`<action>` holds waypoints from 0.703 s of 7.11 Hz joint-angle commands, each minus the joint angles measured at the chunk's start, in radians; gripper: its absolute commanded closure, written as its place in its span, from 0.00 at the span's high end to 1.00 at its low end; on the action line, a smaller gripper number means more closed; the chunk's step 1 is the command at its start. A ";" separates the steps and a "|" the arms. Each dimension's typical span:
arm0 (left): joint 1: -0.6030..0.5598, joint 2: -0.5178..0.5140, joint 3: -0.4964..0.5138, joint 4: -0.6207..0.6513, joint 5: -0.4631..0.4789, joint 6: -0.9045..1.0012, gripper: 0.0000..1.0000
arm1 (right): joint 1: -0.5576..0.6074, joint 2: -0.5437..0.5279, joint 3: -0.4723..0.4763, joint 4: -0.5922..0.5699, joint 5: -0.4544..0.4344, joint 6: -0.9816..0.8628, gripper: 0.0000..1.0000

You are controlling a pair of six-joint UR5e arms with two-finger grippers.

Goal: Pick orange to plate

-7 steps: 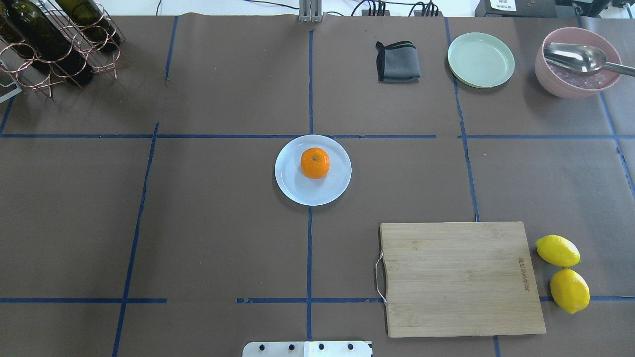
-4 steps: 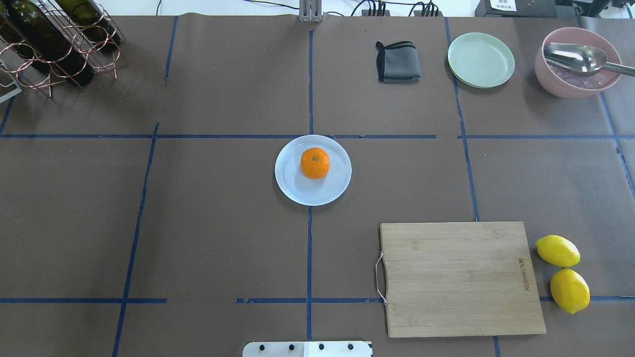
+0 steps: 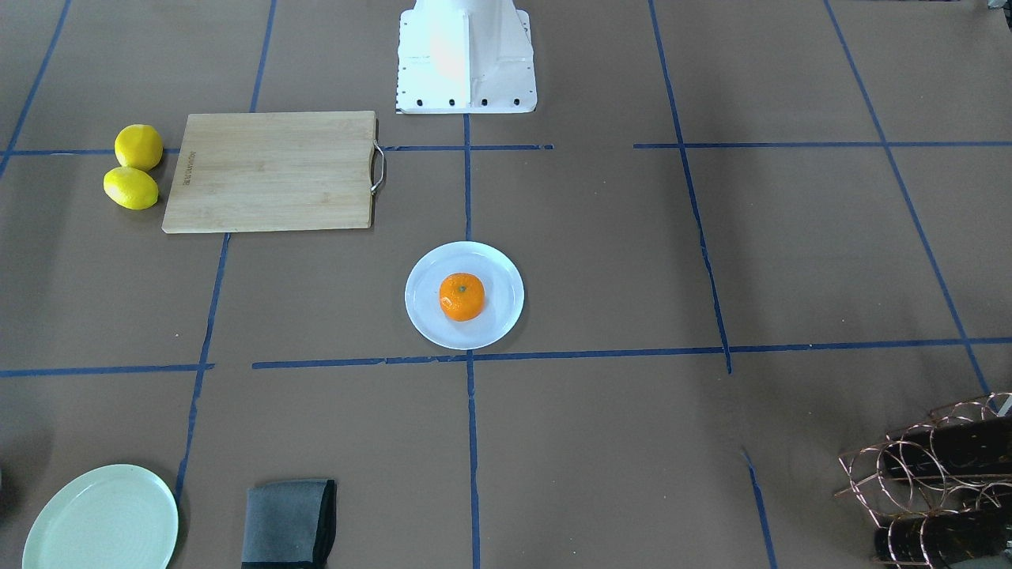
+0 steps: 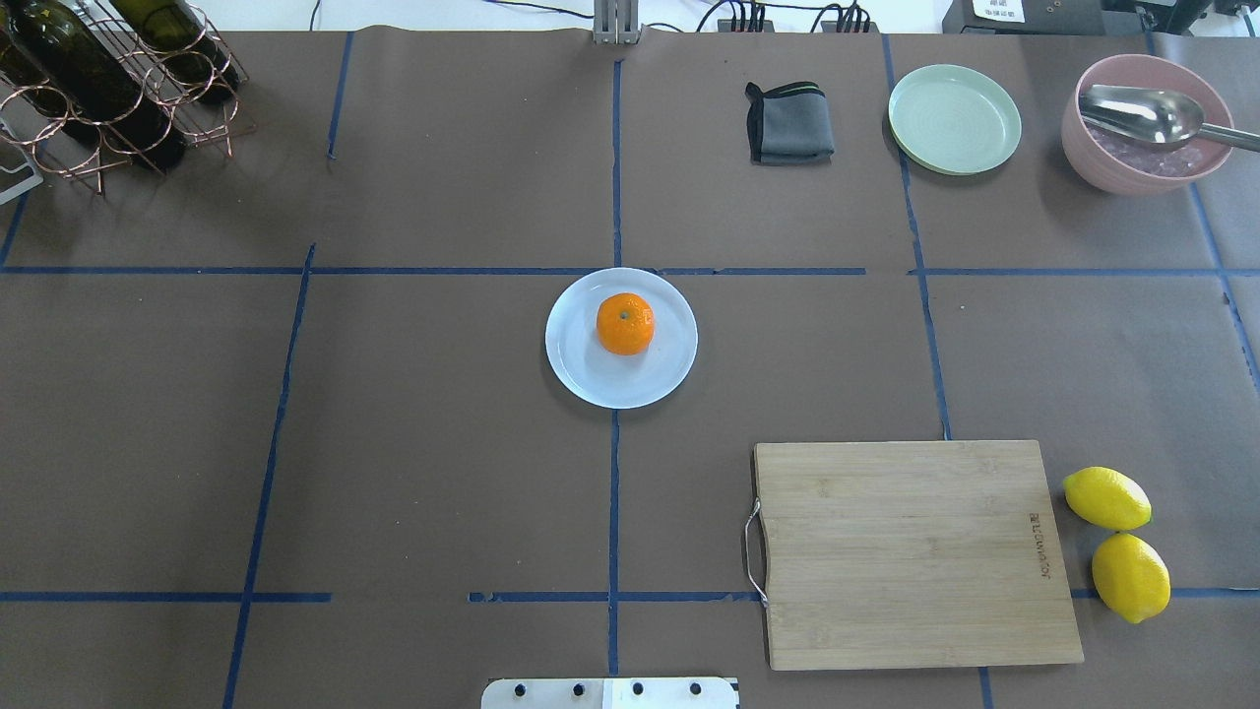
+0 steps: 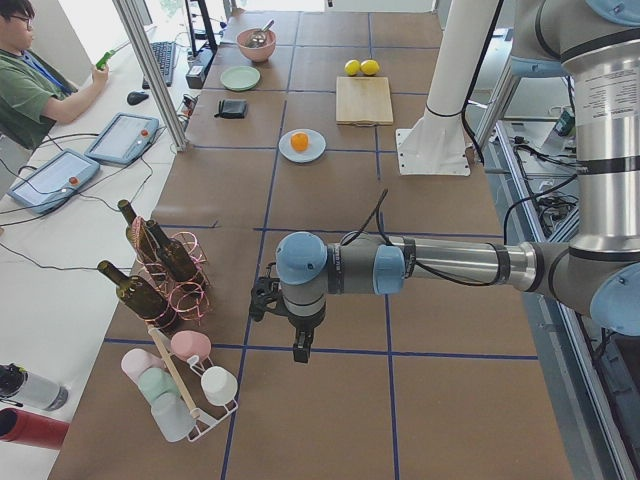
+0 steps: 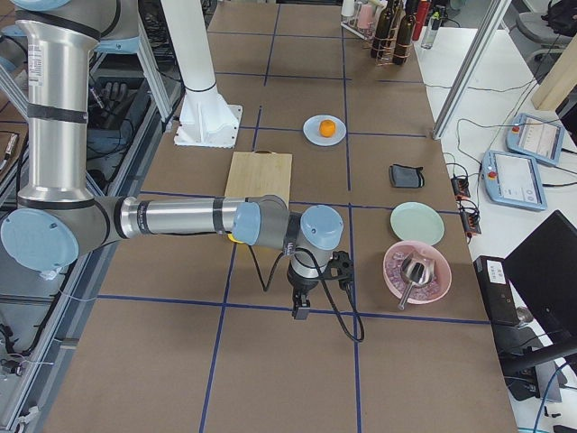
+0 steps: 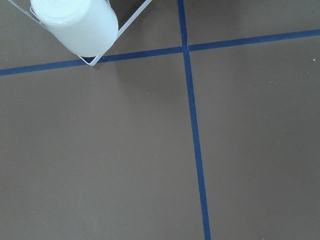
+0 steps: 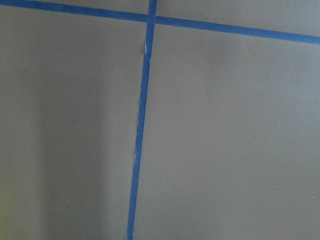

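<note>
The orange (image 4: 624, 323) rests on the pale bluish-white plate (image 4: 591, 379) at the table's centre, slightly toward the plate's far side; the front-facing view shows the same orange (image 3: 462, 296) on the plate (image 3: 494, 269). Neither arm is near them. My left gripper (image 5: 300, 345) hangs over the table's left end, near the bottle rack, and shows only in the exterior left view. My right gripper (image 6: 299, 311) hangs over the table's right end, beside the pink bowl, and shows clearly only in the exterior right view. I cannot tell whether either is open or shut.
A wooden cutting board (image 4: 911, 551) lies front right with two lemons (image 4: 1107, 497) beside it. A grey cloth (image 4: 789, 123), a pale green plate (image 4: 954, 118) and a pink bowl with a spoon (image 4: 1147, 123) stand far right. A bottle rack (image 4: 108, 79) stands far left, a cup rack (image 5: 185, 390) beyond it.
</note>
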 commanded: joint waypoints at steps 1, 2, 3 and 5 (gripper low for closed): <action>0.000 0.006 0.000 0.000 0.000 0.000 1.00 | 0.000 -0.001 0.002 0.000 0.002 -0.001 1.00; 0.000 0.011 0.000 0.000 0.000 0.000 1.00 | 0.000 -0.001 0.002 0.000 0.002 -0.001 1.00; 0.000 0.011 0.000 0.000 0.000 0.000 1.00 | 0.000 -0.001 0.003 0.000 0.002 -0.001 1.00; 0.000 0.013 0.000 0.000 0.000 0.000 1.00 | 0.000 -0.003 0.003 0.000 0.002 -0.001 1.00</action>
